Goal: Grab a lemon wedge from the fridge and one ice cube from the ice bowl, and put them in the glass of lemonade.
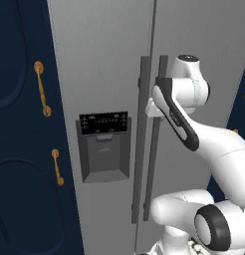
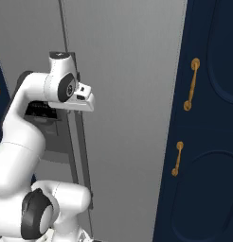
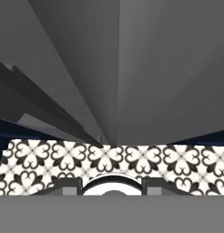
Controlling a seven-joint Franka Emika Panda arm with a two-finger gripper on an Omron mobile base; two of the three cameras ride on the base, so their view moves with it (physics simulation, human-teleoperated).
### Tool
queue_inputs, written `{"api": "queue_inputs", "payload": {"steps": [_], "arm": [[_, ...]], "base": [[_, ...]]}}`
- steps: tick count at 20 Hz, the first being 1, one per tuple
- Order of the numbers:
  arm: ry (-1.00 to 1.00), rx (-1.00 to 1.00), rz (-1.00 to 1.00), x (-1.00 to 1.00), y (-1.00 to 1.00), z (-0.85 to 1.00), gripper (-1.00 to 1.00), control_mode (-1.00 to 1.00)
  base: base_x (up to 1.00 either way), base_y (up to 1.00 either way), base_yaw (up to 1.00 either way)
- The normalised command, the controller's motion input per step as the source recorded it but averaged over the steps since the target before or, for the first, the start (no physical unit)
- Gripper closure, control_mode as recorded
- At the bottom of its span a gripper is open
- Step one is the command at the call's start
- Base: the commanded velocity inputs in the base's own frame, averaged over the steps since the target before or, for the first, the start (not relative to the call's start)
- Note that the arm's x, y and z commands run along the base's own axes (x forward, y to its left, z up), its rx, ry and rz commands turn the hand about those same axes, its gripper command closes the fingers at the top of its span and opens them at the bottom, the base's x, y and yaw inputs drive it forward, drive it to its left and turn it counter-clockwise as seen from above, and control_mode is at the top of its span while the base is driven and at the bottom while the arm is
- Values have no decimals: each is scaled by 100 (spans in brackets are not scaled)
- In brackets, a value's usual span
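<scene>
While closed, fridge (image 1: 109, 74) handles beside hand

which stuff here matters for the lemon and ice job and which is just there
Belongs to the job:
- tall grey two-door fridge, doors closed
- its long dark vertical handles
- the white arm's gripper, at those handles

Just there:
- navy cabinets with gold handles
- black dispenser panel
- black-and-white patterned floor tiles

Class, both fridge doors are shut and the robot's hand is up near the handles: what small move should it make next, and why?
Probably ease the hand onto the right door's handle and close on it. The fridge has both doors shut, so nothing inside can be reached yet. The arm's wrist sits right beside the two dark vertical handles, but no view shows the fingers around either, so a grip seems to come before any pull.
</scene>
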Motion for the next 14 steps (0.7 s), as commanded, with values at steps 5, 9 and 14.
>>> {"api": "queue_inputs", "payload": {"steps": [5,9,14], "arm": [[0,1,0,-25,0,0,-100,-100],[3,2,0,-63,0,-26,-100,-100],[-4,1,0,-56,0,-11,-100,-100]], "base": [[0,0,0],[0,0,0],[0,0,0]]}}
